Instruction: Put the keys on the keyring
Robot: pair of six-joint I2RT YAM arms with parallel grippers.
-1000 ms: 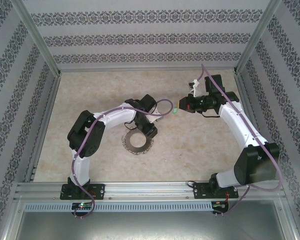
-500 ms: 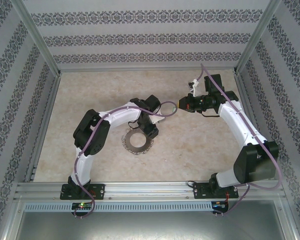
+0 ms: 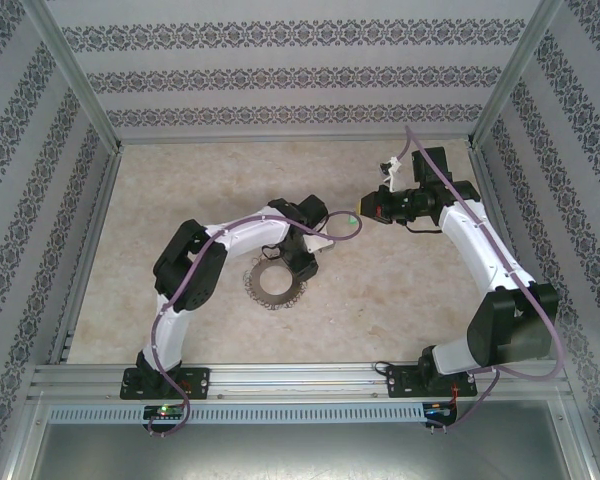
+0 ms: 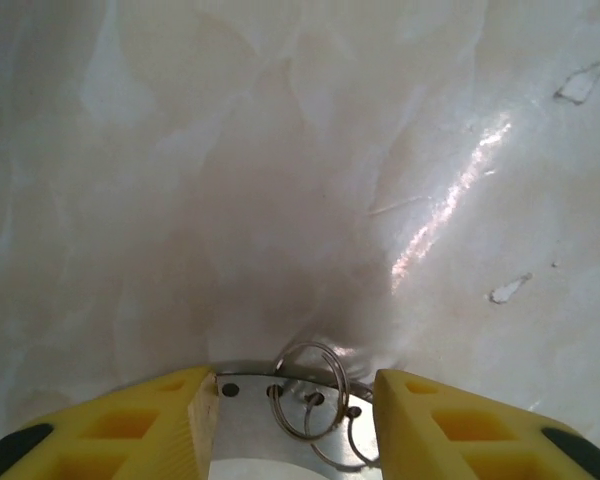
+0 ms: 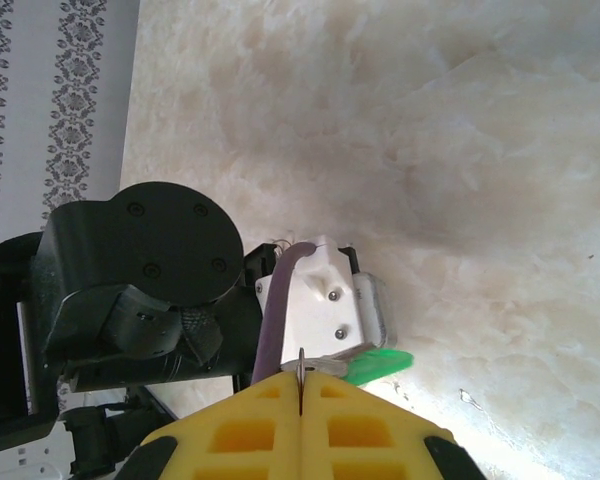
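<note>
The keyring (image 3: 257,288), a flat dark-grey ring fringed with small silvery pieces, lies on the marble table near the middle. My left gripper (image 3: 300,262) hangs over its far right edge. In the left wrist view its yellow fingers (image 4: 170,420) stand apart above the ring's holed metal band (image 4: 245,420), with thin wire split rings (image 4: 310,400) between them. My right gripper (image 3: 362,213) is further back and to the right, shut on the wire ring of the key. Its green head (image 5: 380,365) sticks out sideways past the closed yellow fingers (image 5: 360,440), and its thin wire ring is clamped edge-on between them.
Aluminium frame rails (image 3: 90,230) and patterned walls enclose the table on three sides. The left arm's black and white wrist (image 5: 150,290), trailing a purple cable (image 3: 335,232), sits close in front of the right gripper. Bare marble (image 3: 400,290) lies right of the ring.
The left arm's elbow and wrist have swung to the right while its gripper stayed over the ring's far right edge. The right gripper with the key has barely shifted.
</note>
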